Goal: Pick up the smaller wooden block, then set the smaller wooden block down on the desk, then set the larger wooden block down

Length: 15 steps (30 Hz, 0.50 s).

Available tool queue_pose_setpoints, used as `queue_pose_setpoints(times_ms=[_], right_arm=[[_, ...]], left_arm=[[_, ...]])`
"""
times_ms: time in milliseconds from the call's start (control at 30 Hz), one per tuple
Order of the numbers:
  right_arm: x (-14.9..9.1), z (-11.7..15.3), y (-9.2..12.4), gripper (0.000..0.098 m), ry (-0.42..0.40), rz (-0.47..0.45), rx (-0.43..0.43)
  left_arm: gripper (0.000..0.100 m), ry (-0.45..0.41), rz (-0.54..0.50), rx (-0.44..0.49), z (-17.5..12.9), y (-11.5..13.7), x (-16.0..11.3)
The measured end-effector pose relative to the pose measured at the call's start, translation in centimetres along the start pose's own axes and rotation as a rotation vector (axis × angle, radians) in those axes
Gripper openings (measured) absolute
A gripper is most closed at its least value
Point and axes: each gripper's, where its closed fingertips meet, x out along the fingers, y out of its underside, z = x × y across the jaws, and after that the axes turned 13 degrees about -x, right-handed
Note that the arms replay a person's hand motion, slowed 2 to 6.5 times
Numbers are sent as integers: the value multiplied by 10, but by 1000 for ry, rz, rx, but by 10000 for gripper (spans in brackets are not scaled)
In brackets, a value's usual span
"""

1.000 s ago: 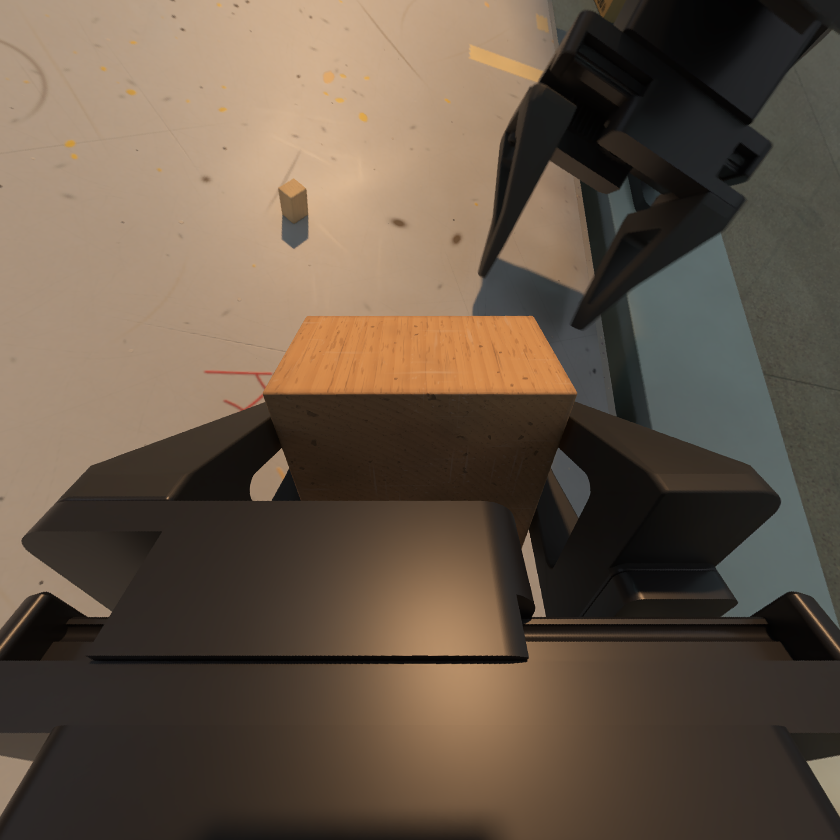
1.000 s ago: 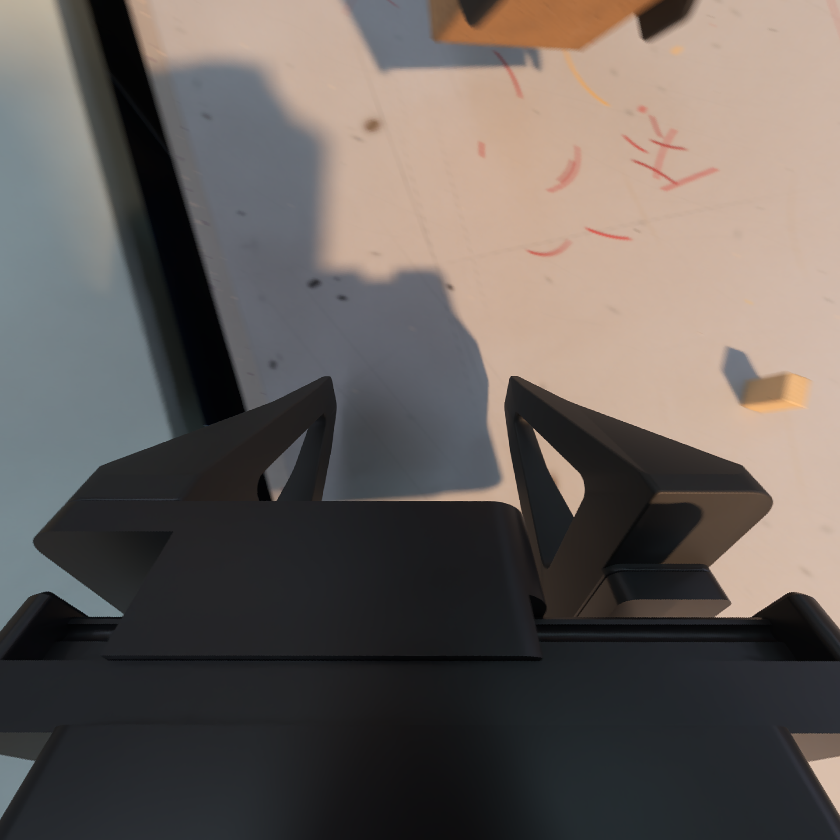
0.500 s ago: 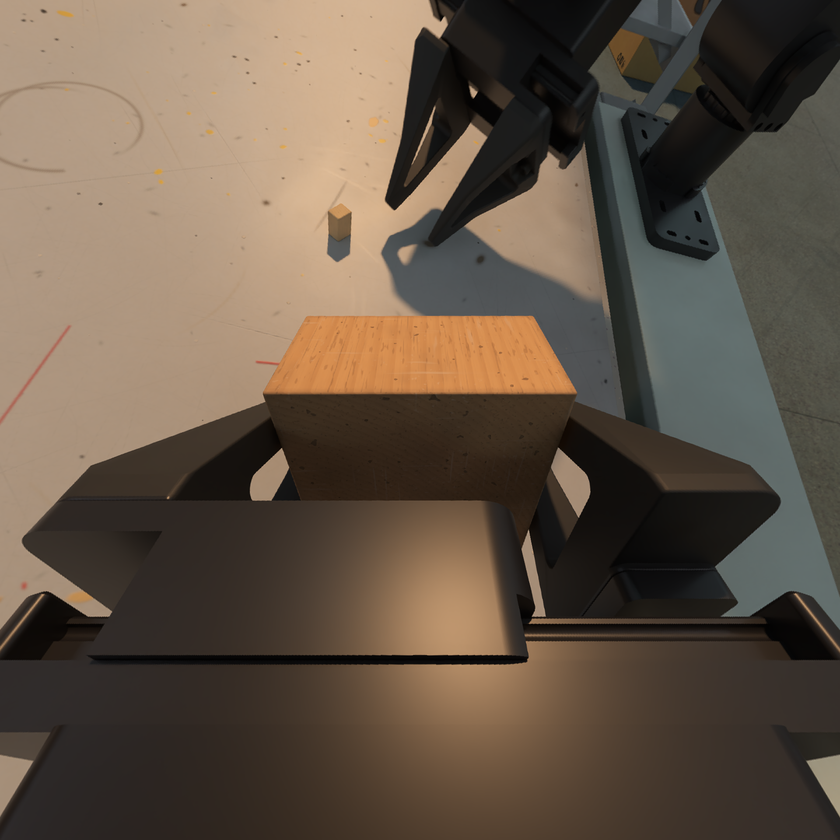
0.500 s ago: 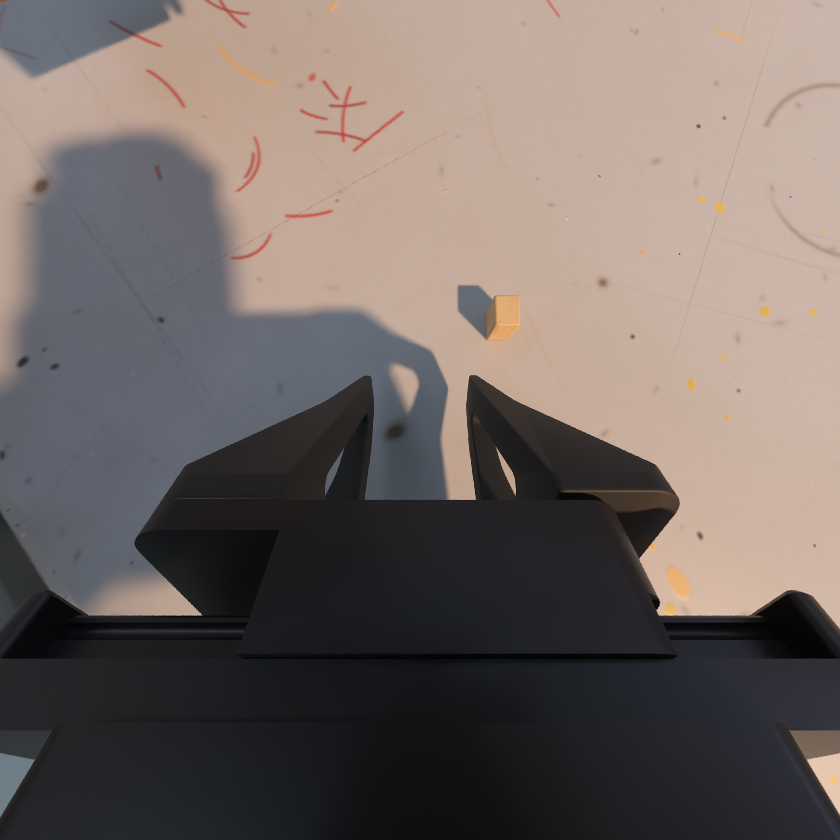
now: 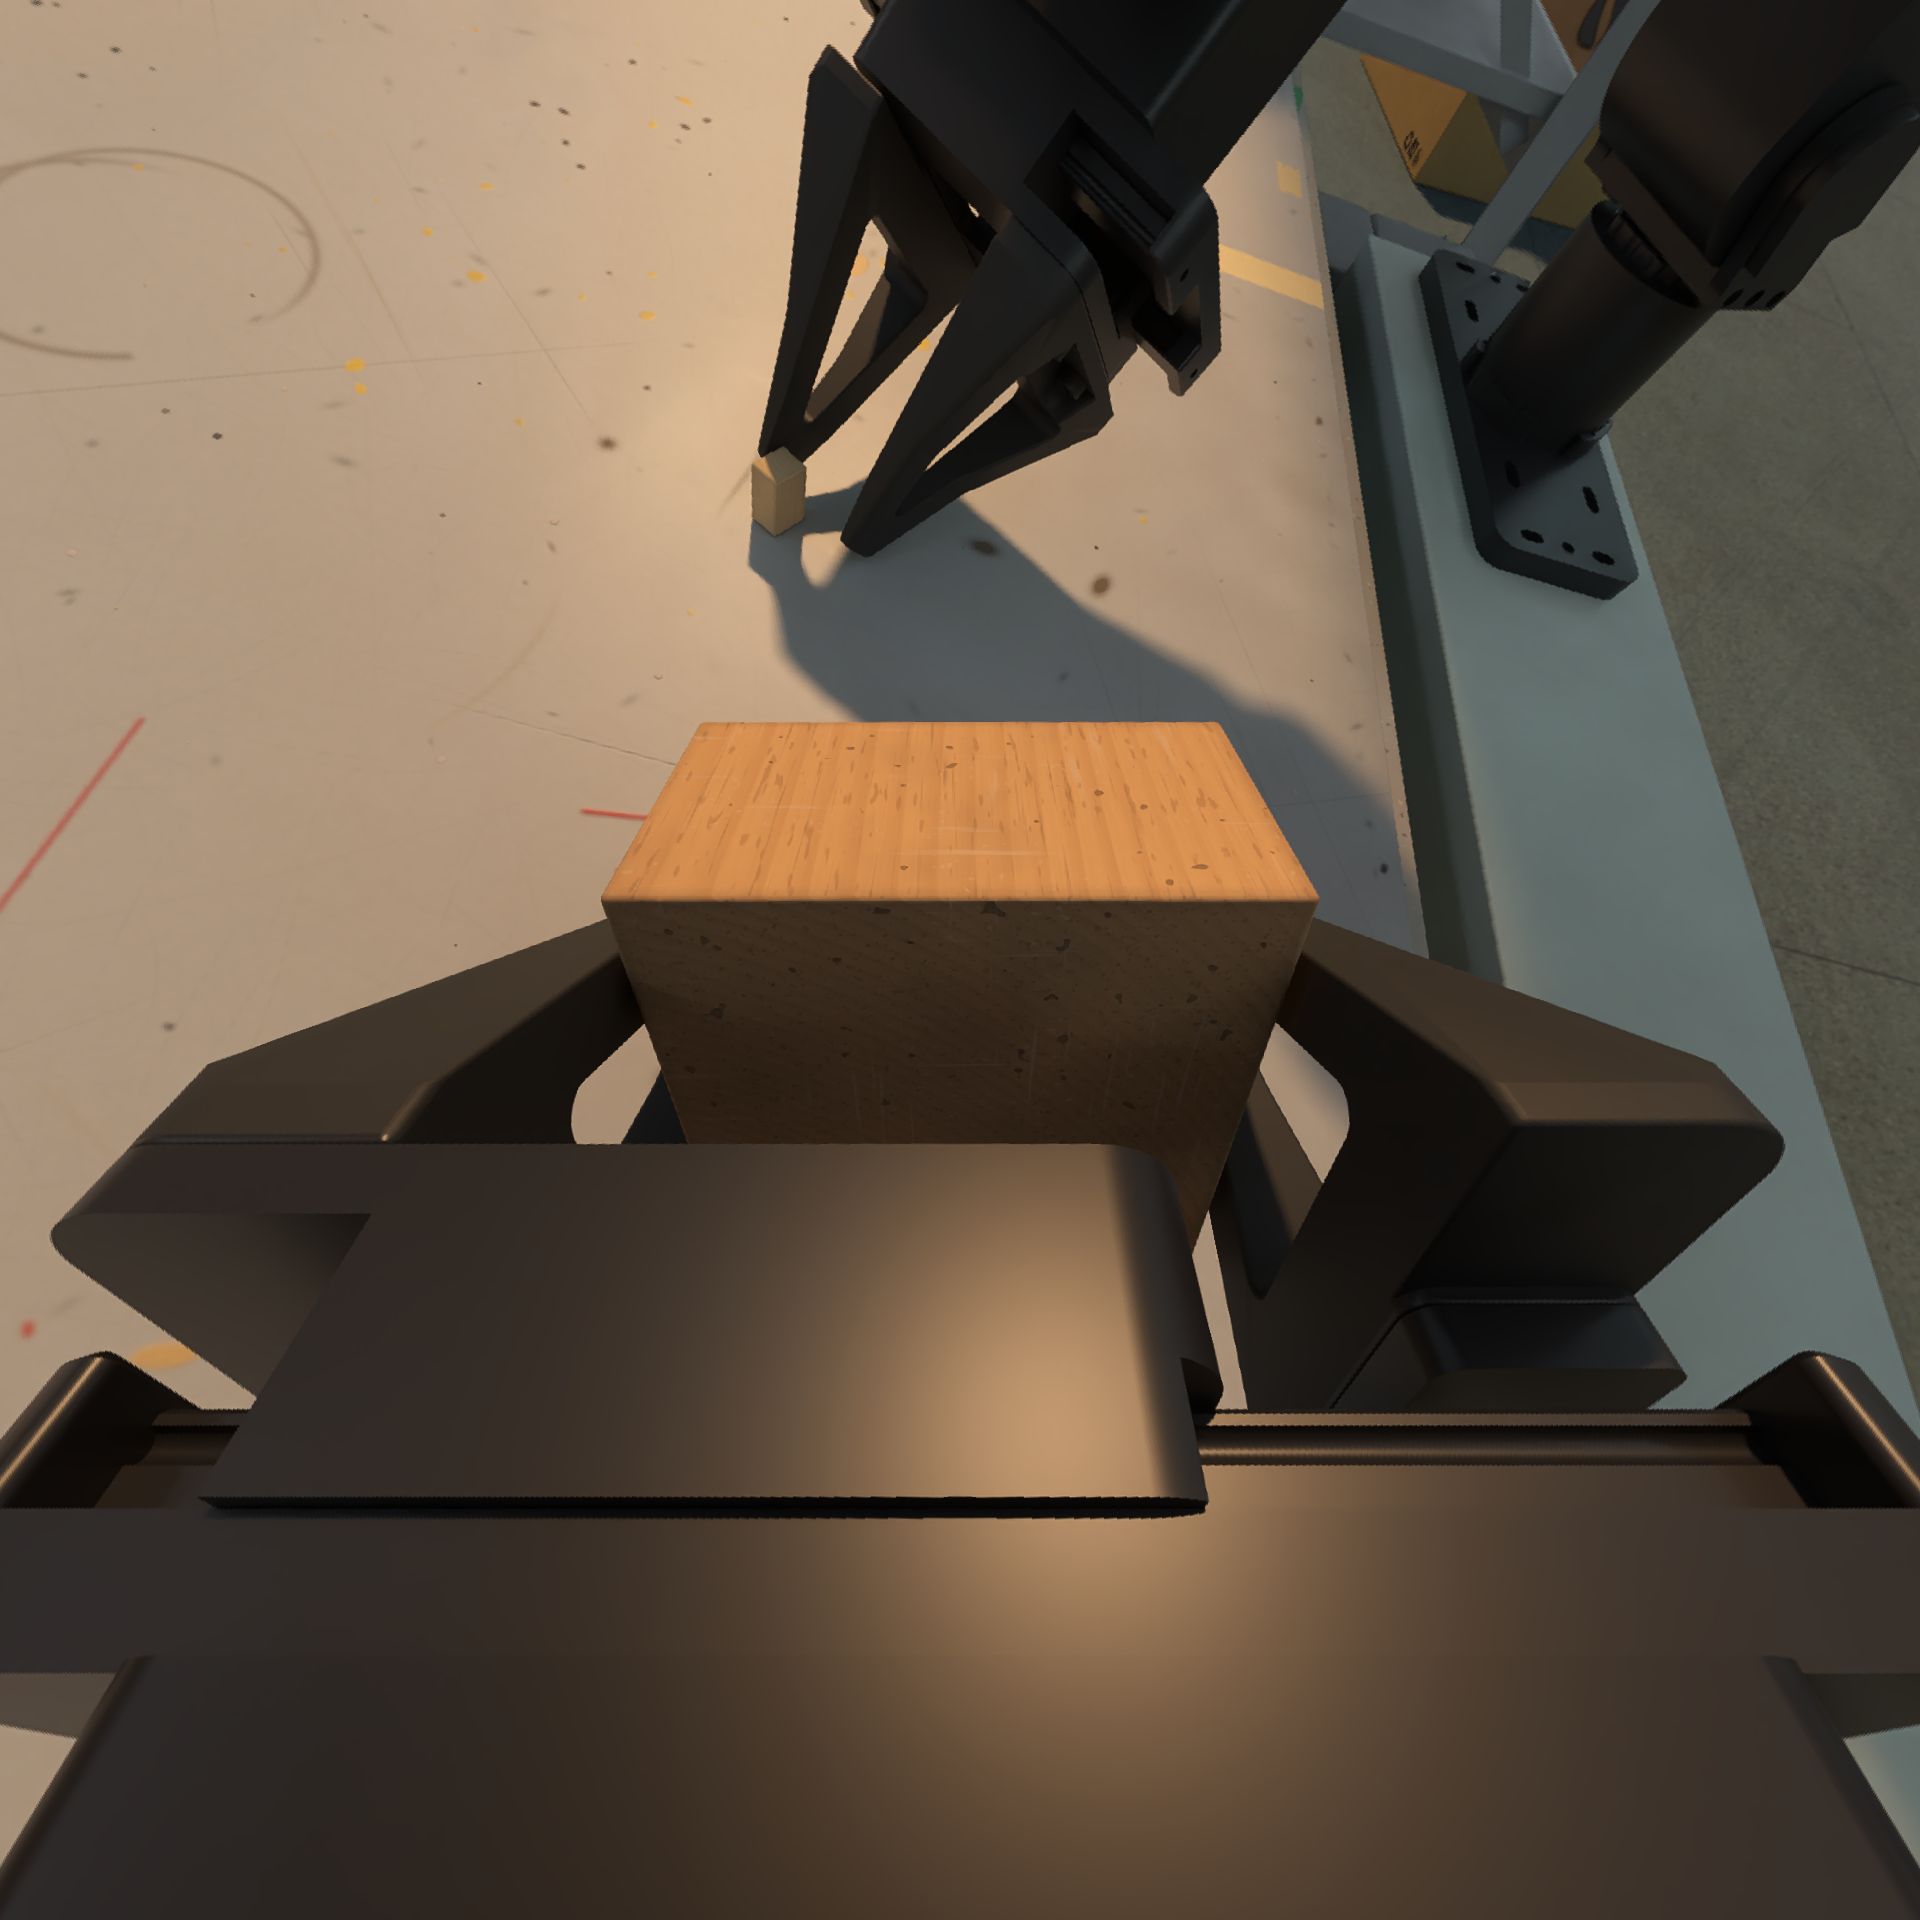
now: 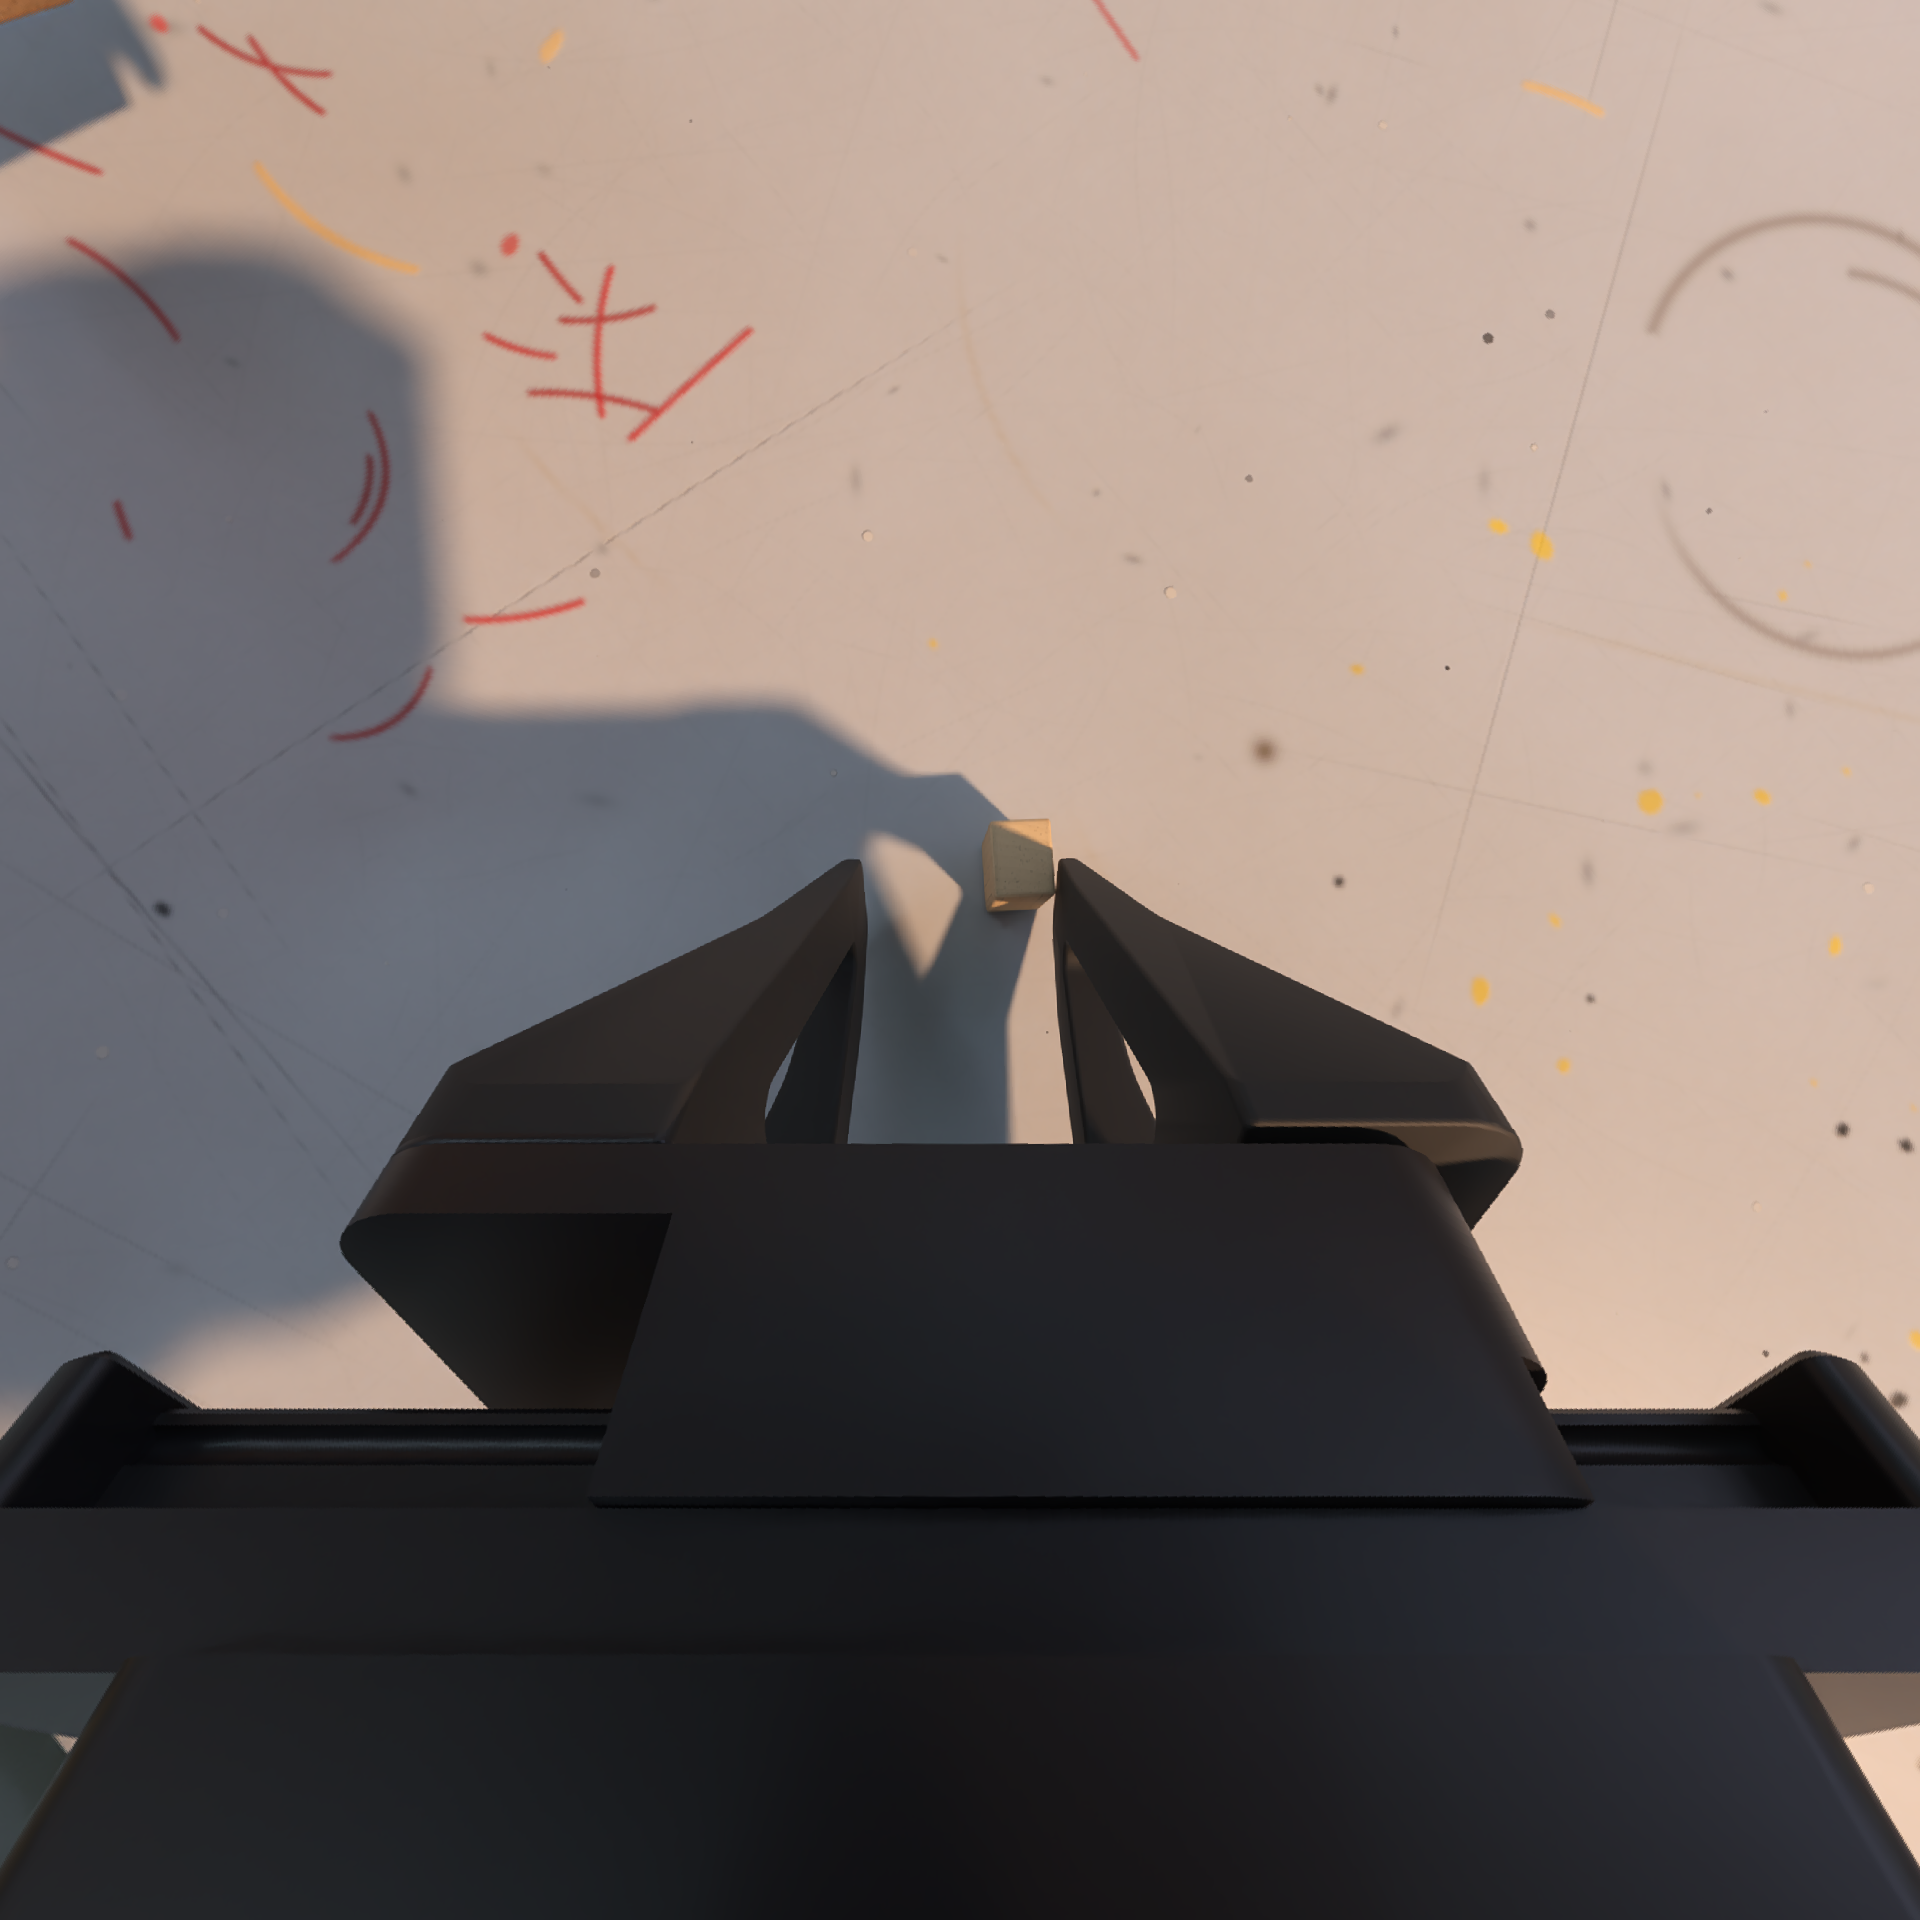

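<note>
The larger wooden block (image 5: pixel 956 935) is clamped by the left claw (image 5: pixel 951 1039). The smaller wooden block (image 6: pixel 1018 864), beside one fingertip of the parted right claw (image 6: pixel 958 883), may be knocked over.

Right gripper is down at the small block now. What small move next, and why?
Probably close the right gripper, after a slight nudge to centre it. The small block stands on the desk between the open fingers, hard against one fingertip, with a gap to the other. The left gripper holds the large block.
</note>
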Motion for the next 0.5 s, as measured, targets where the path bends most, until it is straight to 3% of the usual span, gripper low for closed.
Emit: queue_pose_setpoints(times_ms=[300, 500], right_arm=[[6, -7, -3, 256, -42, -25, 50], [9, -13, -6, 219, -46, -20, 33]], left_arm=[[661, 4, 5, 1, -1, 0, 1], [661, 5, 7, 1, -1, 1, 2]])
